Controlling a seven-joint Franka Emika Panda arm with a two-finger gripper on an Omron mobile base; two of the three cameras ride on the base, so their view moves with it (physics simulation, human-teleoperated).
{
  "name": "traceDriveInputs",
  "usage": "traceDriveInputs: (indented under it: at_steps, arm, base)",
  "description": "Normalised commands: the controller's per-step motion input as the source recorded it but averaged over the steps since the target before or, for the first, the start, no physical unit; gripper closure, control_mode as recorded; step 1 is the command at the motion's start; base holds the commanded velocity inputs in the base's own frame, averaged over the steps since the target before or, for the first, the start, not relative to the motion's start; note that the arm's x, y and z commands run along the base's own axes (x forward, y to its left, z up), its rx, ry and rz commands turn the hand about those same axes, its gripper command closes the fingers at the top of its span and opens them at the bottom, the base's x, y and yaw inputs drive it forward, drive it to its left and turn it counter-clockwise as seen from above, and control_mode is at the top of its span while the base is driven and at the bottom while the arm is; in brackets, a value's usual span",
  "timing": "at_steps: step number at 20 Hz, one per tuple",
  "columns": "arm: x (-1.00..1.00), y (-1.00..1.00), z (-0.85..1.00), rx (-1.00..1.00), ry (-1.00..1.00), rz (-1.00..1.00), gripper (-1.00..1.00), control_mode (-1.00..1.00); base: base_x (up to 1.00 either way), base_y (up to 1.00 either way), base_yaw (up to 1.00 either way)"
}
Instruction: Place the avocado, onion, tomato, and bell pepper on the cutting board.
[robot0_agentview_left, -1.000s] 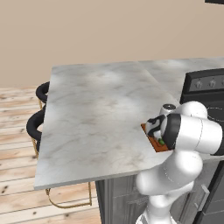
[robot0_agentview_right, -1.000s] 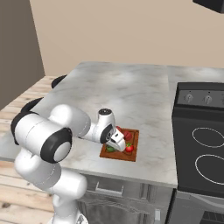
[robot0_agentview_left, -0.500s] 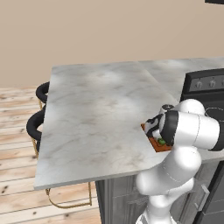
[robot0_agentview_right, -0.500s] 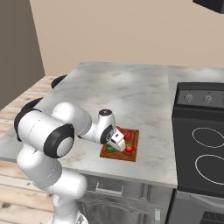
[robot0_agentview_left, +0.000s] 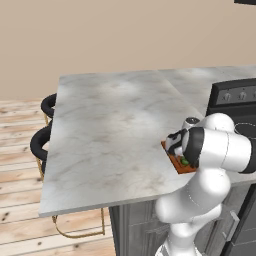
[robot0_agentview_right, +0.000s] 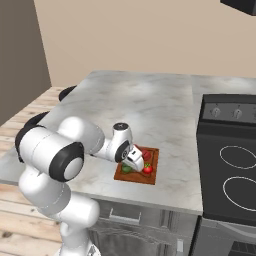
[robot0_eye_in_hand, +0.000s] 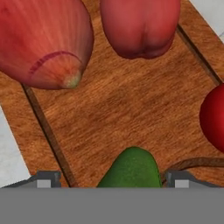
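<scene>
- The cutting board (robot0_agentview_right: 153, 167) lies flat on the marble counter (robot0_agentview_right: 135, 105), near the counter's front edge and just left of the stove (robot0_agentview_right: 230, 150).
- In the right base view a strip of bare counter shows between the board and the stove, and a wide open stretch of counter runs behind and to the left of the board.
- The gripper (robot0_agentview_right: 134, 161) hangs low over the left part of the board; in the hand view its fingertips (robot0_eye_in_hand: 47, 179) stand spread, one on either side of the avocado (robot0_eye_in_hand: 130, 169), with small gaps, not pinching it.
- The avocado lies on the board near its grooved edge; in the hand view its narrow end points up the picture, toward the board's middle, so its long axis runs across the gripper's line of sight.
- The onion (robot0_eye_in_hand: 41, 41) lies on the board with its tip turned toward the avocado.
- The bell pepper (robot0_eye_in_hand: 140, 26) sits just beside the onion.
- The tomato (robot0_eye_in_hand: 215, 117) rests on the board at the right edge of the hand view, apart from the avocado.
- Bare wood lies between the avocado and the other three.
</scene>
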Motion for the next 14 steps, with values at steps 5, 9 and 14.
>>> traceDriveInputs:
  at_steps: [5,9,14]
  arm:
    - [0.00,0.00,0.14,0.00,0.00,0.00,-1.00,-1.00]
    - [0.00,0.00,0.22,0.00,0.00,0.00,-1.00,-1.00]
    - [0.00,0.00,0.27,0.00,0.00,0.00,-1.00,-1.00]
  base:
    - [0.00,0.00,0.00]
    - [0.00,0.00,0.00]
    - [0.00,0.00,0.00]
